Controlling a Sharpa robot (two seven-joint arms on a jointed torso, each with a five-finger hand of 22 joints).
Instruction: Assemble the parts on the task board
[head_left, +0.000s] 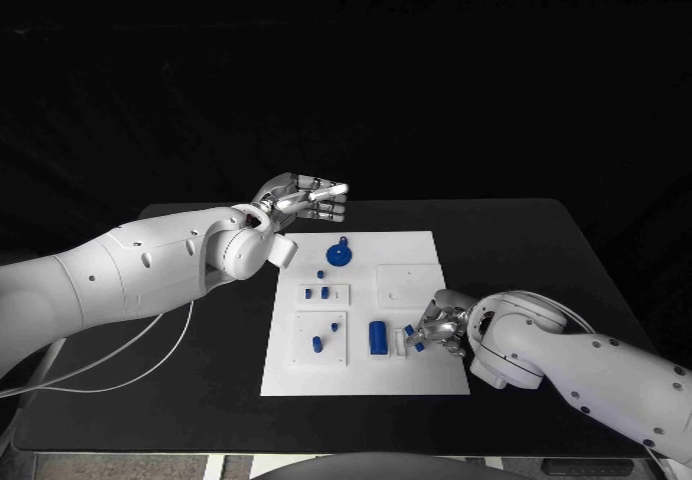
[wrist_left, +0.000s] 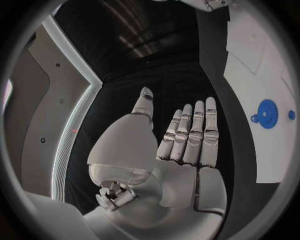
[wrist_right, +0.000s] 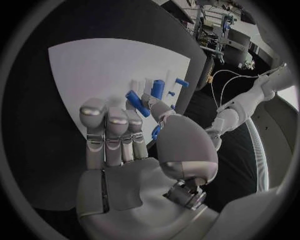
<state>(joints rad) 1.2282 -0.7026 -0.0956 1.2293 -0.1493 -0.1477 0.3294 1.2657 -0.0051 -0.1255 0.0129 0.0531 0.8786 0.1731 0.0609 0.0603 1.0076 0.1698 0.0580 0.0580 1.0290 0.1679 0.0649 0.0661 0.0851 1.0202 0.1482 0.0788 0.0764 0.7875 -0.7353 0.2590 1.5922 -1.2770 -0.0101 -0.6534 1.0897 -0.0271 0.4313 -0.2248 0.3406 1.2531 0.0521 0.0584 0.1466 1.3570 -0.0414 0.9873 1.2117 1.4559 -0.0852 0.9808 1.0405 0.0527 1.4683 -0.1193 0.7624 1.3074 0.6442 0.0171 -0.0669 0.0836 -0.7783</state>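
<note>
The white task board (head_left: 418, 375) is seen lying in the middle of the black table (head_left: 534, 250) in the head view. A round blue part (head_left: 339, 255) with a small knob is placed near the board's far edge, two small blue pegs (head_left: 320, 293) sit further in, and a taller blue cylinder (head_left: 378, 336) stands toward the near side.

The left hand (head_left: 306, 200) is held above the table beyond the board's far left corner. In the left wrist view its fingers (wrist_left: 190, 135) are shown stretched out side by side, with nothing held.

The right hand (head_left: 440, 328) is placed at the board's near right edge. A small blue part (wrist_right: 137, 103) is shown in the right wrist view pinched between thumb and a fingertip, a detail largely hidden in the head view, where only bits of blue are visible at the fingers.
</note>
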